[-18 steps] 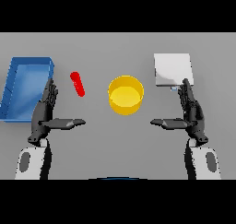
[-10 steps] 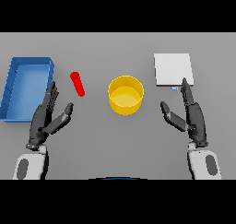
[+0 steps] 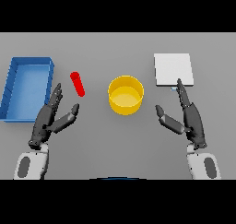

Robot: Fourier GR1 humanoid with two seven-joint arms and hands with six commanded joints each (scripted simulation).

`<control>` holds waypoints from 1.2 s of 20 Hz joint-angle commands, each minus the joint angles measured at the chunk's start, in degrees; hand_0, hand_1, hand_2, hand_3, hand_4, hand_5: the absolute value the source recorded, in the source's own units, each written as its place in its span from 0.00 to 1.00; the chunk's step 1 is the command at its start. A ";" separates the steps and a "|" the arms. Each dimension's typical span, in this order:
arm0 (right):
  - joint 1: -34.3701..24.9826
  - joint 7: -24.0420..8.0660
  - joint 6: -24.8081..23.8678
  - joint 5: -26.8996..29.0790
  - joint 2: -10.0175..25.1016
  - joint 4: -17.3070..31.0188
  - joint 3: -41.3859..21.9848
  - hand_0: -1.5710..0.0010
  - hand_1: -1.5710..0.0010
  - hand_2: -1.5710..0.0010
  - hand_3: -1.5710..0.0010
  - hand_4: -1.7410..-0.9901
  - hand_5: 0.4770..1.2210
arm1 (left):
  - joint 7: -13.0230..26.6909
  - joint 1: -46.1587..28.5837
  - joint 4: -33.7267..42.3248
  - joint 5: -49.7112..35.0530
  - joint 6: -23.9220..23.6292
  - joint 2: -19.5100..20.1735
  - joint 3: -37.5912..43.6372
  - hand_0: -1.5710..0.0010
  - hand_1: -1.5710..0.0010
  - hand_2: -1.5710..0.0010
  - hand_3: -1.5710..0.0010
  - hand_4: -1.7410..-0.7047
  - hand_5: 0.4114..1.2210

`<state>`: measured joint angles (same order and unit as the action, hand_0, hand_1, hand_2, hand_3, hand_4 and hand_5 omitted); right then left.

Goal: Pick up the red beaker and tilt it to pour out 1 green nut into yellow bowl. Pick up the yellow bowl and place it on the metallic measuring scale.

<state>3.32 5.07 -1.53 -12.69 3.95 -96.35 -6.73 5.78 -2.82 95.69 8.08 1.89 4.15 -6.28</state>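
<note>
The red beaker [image 3: 77, 84] stands upright on the grey table, left of centre. At the middle stands the yellow bowl [image 3: 125, 95], upright; I see no nut in it. The metallic measuring scale [image 3: 173, 69] is a pale square plate at the back right. My left hand [image 3: 50, 121] is open, below and left of the beaker, fingers pointing up toward it with a gap between. My right hand [image 3: 189, 118] is open, right of the bowl, its fingertips reaching just over the scale's front edge.
A blue tray [image 3: 13, 79] with raised walls sits at the far left, close beside my left hand. Bare grey table lies between the bowl and both hands.
Both hands are still roughly edge-on, thumbs swung forward from pointing inward. The left hand has leaned toward the beaker. Beaker, bowl and scale have not moved.
</note>
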 commanded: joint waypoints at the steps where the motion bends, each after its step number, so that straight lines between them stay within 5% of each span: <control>1: 0.22 -0.32 0.50 0.54 -0.11 0.25 0.01 1.00 1.00 1.00 1.00 0.73 0.20 | -0.12 1.48 -1.97 -0.41 -0.06 -0.48 0.46 1.00 1.00 1.00 1.00 0.58 0.29; 10: 0.66 0.97 1.24 1.43 -0.23 -0.33 0.01 1.00 1.00 1.00 1.00 0.68 0.20 | -6.10 15.87 -21.25 -0.09 0.38 0.26 4.51 1.00 1.00 1.00 1.00 0.54 0.28; 19: 0.54 -0.56 1.58 2.50 0.22 -0.48 0.93 1.00 1.00 1.00 1.00 0.68 0.21 | -7.37 26.42 -33.15 2.68 -2.26 -0.64 5.59 1.00 1.00 1.00 1.00 0.52 0.32; 24: 2.13 0.14 1.48 2.46 0.10 -1.11 0.77 1.00 1.00 1.00 1.00 0.66 0.22 | -11.46 29.59 -39.24 1.66 -3.15 -1.15 7.96 1.00 1.00 1.00 1.00 0.48 0.35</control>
<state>5.45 5.14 -0.04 -10.24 4.03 -97.46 -5.98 -5.60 26.80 56.46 9.74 -1.28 3.02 1.69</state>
